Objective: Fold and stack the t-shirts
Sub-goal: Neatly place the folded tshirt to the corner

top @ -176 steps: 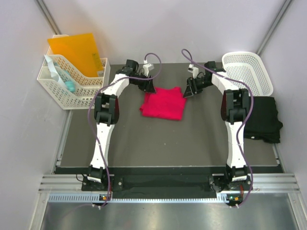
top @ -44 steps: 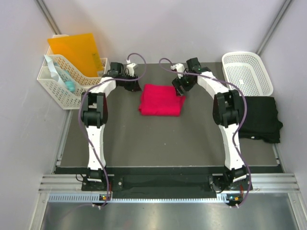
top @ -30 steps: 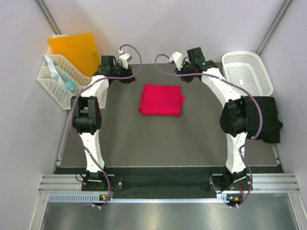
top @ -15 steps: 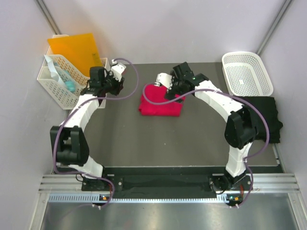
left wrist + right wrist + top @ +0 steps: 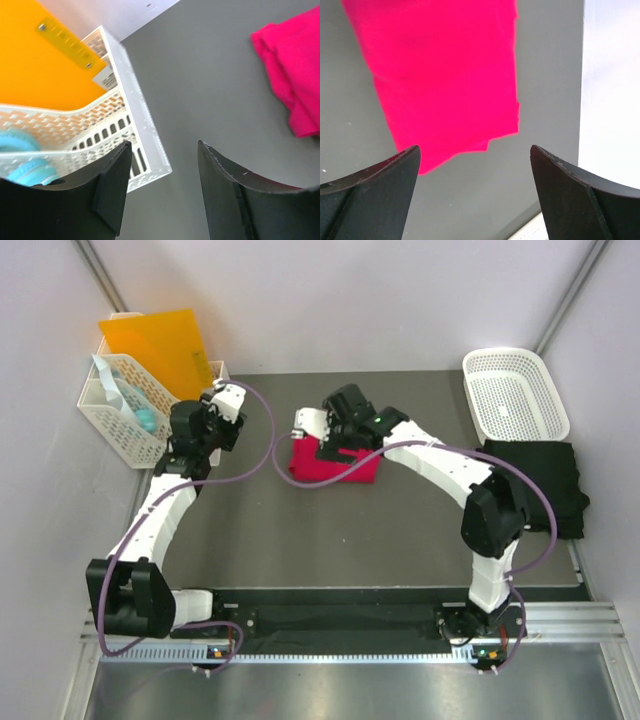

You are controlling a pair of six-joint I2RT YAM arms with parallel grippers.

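Three pale walls [image 5: 350, 300] enclose a dark tabletop [image 5: 330, 540] bearing one pinkish-red t-shirt [image 5: 365, 472].

The right arm [image 5: 440, 462] covers the far edge of the pinkish-red t-shirt [image 5: 318, 464].

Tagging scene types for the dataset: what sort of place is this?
Probably a lab robot test cell, not a home: left arm and right arm mounted at a metal rail on the table edge, plain pale walls close around, staged props: red t-shirt, black t-shirt, white basket.
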